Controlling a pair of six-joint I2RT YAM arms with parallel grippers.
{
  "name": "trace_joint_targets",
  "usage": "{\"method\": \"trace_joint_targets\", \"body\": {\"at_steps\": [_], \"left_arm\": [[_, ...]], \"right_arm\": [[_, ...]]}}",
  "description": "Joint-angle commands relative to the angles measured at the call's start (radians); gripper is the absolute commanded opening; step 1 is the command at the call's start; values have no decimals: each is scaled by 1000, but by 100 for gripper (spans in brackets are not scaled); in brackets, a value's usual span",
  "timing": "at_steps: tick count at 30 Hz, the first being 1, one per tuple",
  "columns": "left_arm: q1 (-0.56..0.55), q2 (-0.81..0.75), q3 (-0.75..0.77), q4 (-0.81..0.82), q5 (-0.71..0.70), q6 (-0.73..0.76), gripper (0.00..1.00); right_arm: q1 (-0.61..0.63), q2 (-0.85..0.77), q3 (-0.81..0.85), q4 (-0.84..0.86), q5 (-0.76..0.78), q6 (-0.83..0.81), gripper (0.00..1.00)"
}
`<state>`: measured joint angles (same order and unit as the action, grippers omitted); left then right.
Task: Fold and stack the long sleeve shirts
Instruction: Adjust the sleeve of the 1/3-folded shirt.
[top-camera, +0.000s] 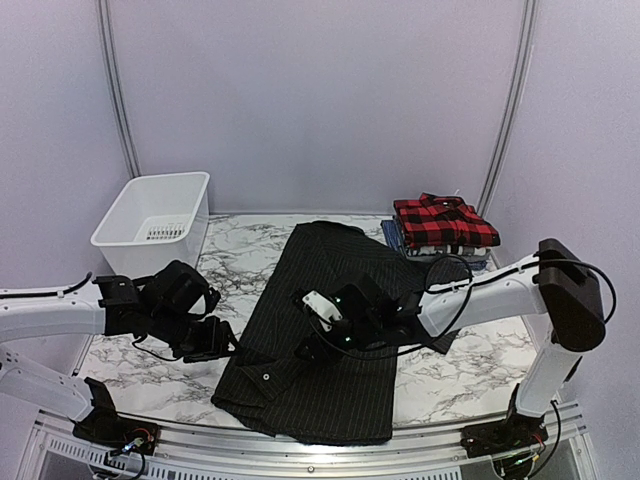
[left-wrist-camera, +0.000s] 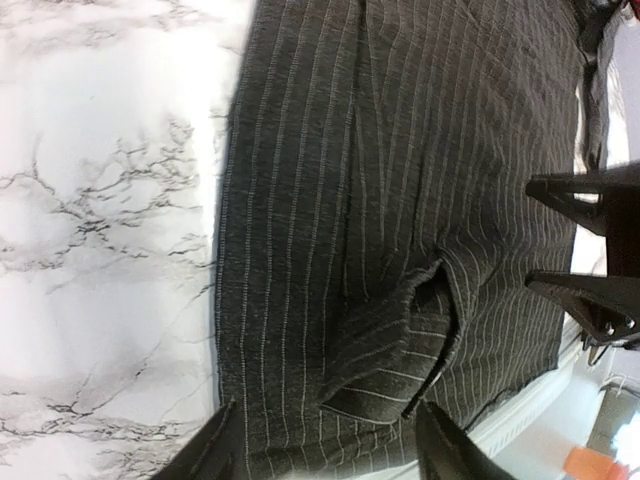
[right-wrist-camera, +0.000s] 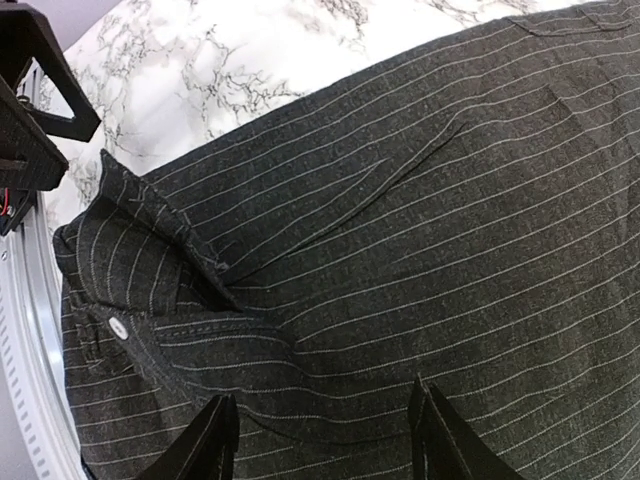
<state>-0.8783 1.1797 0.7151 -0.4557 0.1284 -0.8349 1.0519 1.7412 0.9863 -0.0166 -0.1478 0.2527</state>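
1 blk pinstripe shirt (top-camera: 322, 252), 1 red plaid shirt (top-camera: 443, 222), 1 bin (top-camera: 128, 218).

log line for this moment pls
step: folding pinstripe shirt | left gripper: open, at shirt's left edge | right gripper: open, above shirt middle | stack: red plaid shirt on top
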Motion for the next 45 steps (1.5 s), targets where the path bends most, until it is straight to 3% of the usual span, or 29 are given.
{"method": "trace_joint_targets", "body": {"at_steps": [1, 7, 12, 18, 28, 34, 45], "left_arm": [[21, -14, -14, 21, 1, -69, 64], [91, -59, -123, 186, 142, -159, 68], [97, -66, -161, 216, 154, -193, 67], [114, -77, -229, 305, 185, -297, 58], [132, -165, -331, 461, 160, -507, 47], [137, -293, -435, 507, 99, -640, 53], [137, -145, -410, 600, 110, -704, 50]], "right_arm": [[3, 29, 52, -17, 12, -15, 54], [15, 59, 57, -52, -36, -46, 54], [36, 72, 66, -116, -59, -86, 53], [44, 67, 59, -139, -60, -101, 53], [44, 61, 41, -111, -58, -78, 52], [45, 51, 30, -102, -49, -71, 52], [44, 30, 25, -100, -32, -64, 52]]}}
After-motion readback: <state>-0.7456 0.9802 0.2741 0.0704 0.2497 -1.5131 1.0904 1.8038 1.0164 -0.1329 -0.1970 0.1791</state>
